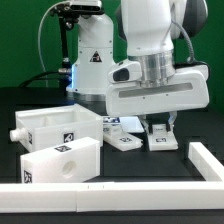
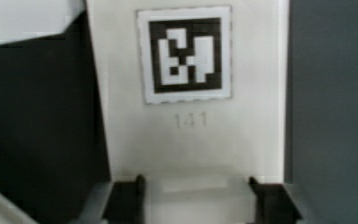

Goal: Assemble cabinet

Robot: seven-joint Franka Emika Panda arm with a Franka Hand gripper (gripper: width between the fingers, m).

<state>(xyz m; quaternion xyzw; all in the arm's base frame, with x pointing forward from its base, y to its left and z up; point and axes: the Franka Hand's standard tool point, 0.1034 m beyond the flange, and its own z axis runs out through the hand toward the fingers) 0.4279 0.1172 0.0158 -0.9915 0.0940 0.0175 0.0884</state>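
Running along the front at 6 o'clock in the exterior view is the low white rail; behind it, approx 8 o'clock, two boxy cabinet parts sit close together. Beyond, approx 4 o'clock, the gripper stands over a tagged cabinet panel, fingers partly apart w/ the panel showing between them; can't tell if it's clamped.

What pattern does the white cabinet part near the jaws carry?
A square black-and-white marker tag on the white cabinet part; the wrist view shows it best.
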